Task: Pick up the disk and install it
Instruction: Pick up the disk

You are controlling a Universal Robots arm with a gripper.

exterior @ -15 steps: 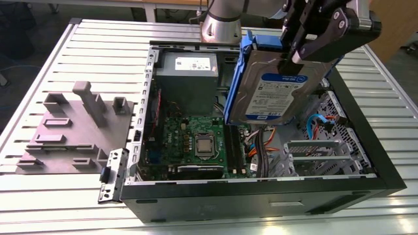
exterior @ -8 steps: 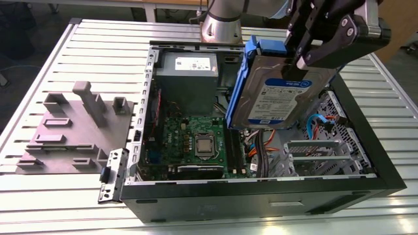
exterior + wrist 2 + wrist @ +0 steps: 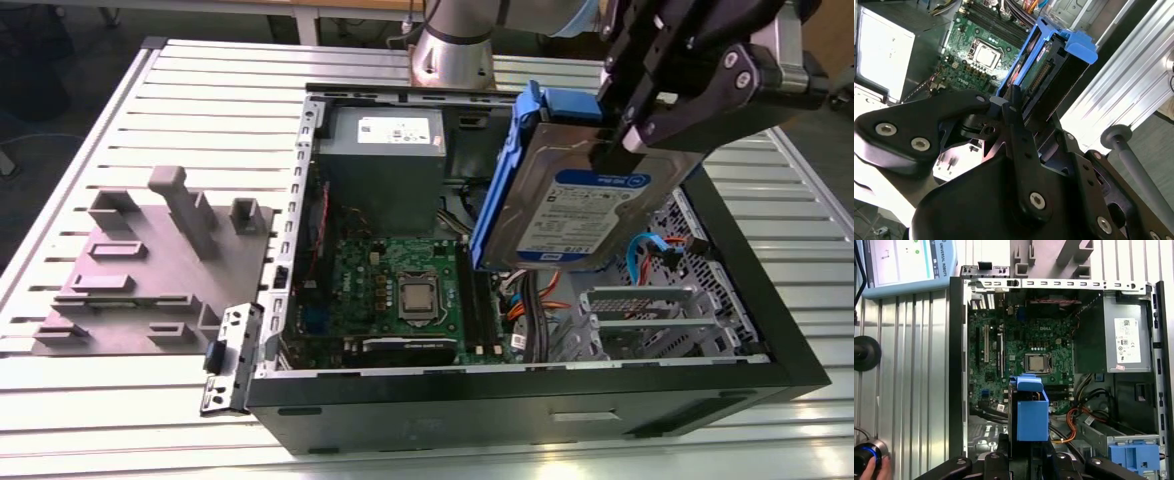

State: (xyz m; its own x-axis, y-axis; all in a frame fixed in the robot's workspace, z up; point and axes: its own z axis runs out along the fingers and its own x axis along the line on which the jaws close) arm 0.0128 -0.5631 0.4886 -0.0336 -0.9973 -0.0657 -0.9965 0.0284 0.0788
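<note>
Black gripper links crowd the foreground of the second wrist view, and their fingers are clamped on the disk, one on each flat face. In the exterior view the gripper holds the disk by its upper end, so the drive hangs steeply tilted in the air with its white-and-blue label facing the camera. Its blue carrier runs along the top and the edge toward the exterior view's left.

The disk hangs over the open computer case, which lies on its side. Whether its lower end touches anything inside I cannot tell. Below it, toward the exterior view's left, lies the green motherboard with its processor socket. Beyond that sits the grey power supply. Blue and orange cables and a metal drive cage lie under the disk toward the exterior view's right.

The case rests on a slatted metal table. A grey fixture plate with upright blocks lies just beside the case, at the exterior view's left.

In the first wrist view a hand rests on a knob with a blue ring, well apart from the case.
</note>
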